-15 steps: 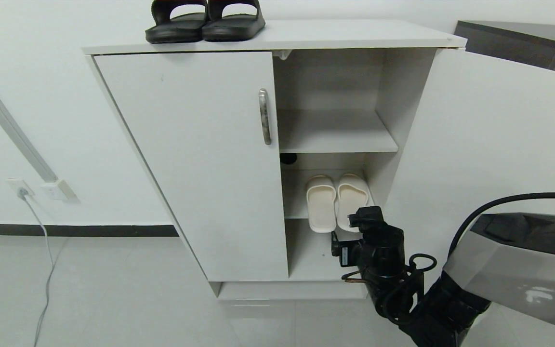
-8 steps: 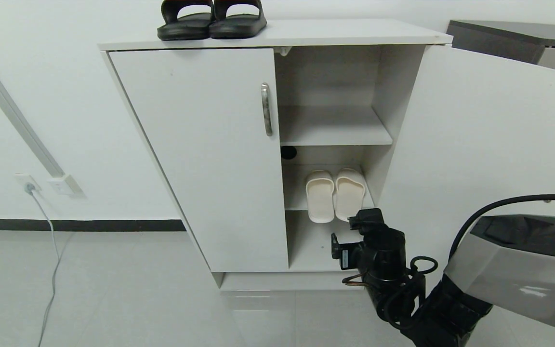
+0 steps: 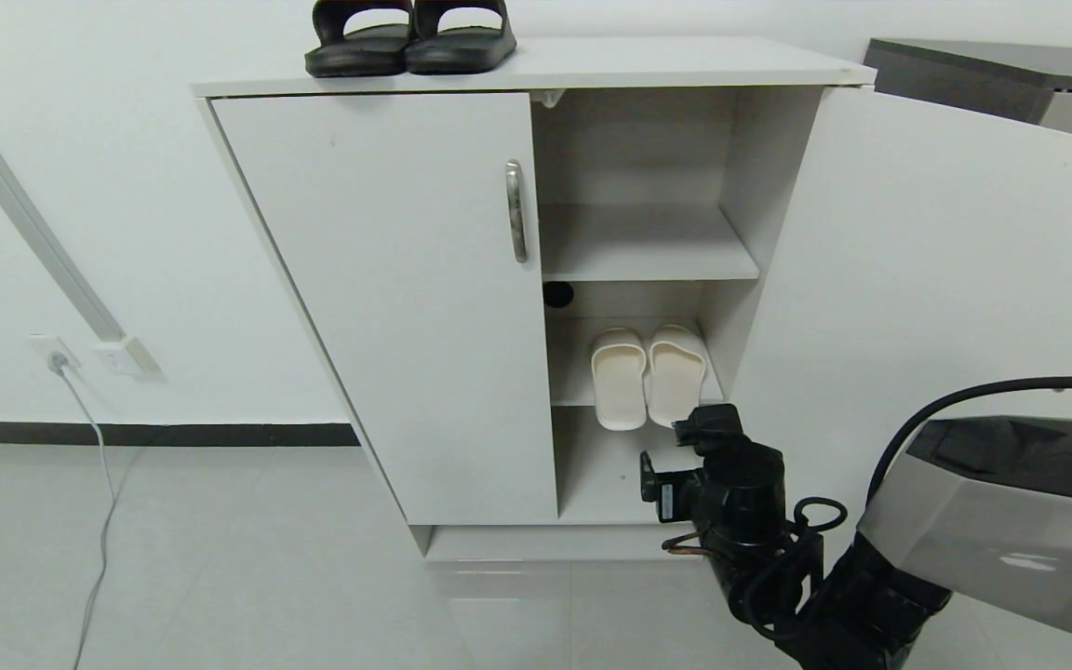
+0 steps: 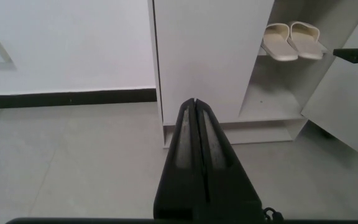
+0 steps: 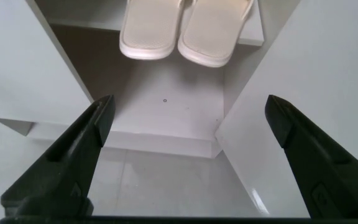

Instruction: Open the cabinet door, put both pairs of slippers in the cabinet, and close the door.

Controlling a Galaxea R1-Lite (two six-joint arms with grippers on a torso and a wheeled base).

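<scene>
The white slippers [image 3: 648, 377] sit on the middle shelf of the cabinet [image 3: 685, 63]. The black slippers [image 3: 410, 42] lie on its top, left of centre. The right gripper [image 5: 190, 109], fingers spread and empty, should back clear of the open door [image 3: 927, 261] before rising for them. The left gripper [image 4: 194, 106] is pinched closed. Since a second ago only the camera has shifted.

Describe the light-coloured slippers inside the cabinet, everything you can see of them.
The slippers are a cream pair, smooth and rubbery-looking. They lie flat side by side, sides touching, on the middle shelf in the open right half of the cabinet. Their near ends stick out slightly past the shelf's front edge. Only the shelf touches them; the right gripper, jaws open, sits in front of and below them, apart.
</scene>
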